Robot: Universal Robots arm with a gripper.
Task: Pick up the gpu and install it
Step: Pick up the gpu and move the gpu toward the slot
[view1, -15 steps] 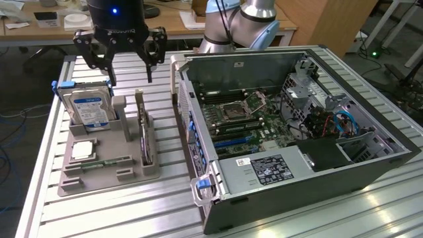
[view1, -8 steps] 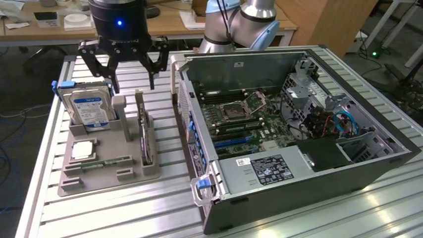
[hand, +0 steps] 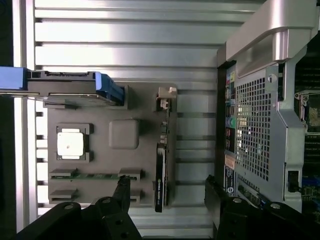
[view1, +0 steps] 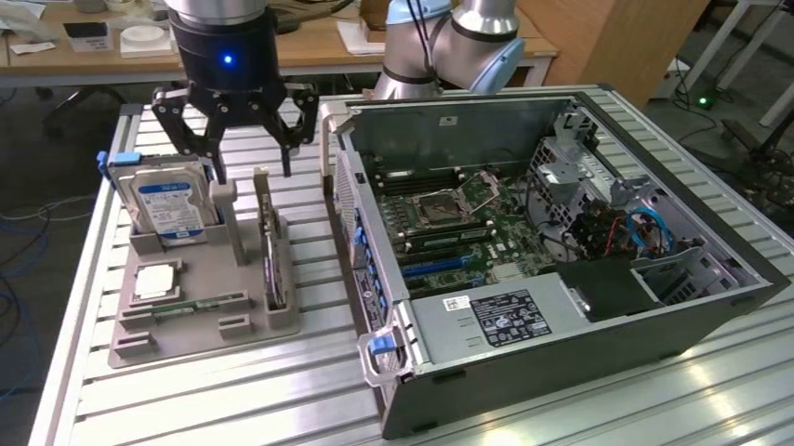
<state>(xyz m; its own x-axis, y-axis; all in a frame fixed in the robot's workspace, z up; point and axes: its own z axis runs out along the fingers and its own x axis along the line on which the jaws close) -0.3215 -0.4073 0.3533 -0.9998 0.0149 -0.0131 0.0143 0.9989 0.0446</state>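
The gpu point(view1: 271, 246) point(hand: 161, 170) stands on edge in its slot of the grey holder tray point(view1: 199, 325) point(hand: 145, 107), not yet lifted; nothing of the task is done, as pickup and installation both remain. The gripper point(view1: 253, 172) point(hand: 167, 187) hangs above the card's far end with its jaws wide apart, empty and clear of the card. In the wrist view the card lies between the lines of the two fingers. A hard drive point(view1: 167, 200) stands upright just beside the card in the same tray, with a processor chip point(view1: 155, 279) lying flat and a memory stick point(view1: 199, 305) standing on edge nearby. The open computer case point(view1: 546, 232) rests on the desk point(view1: 248, 390) to the exterior view's right, its motherboard exposed.
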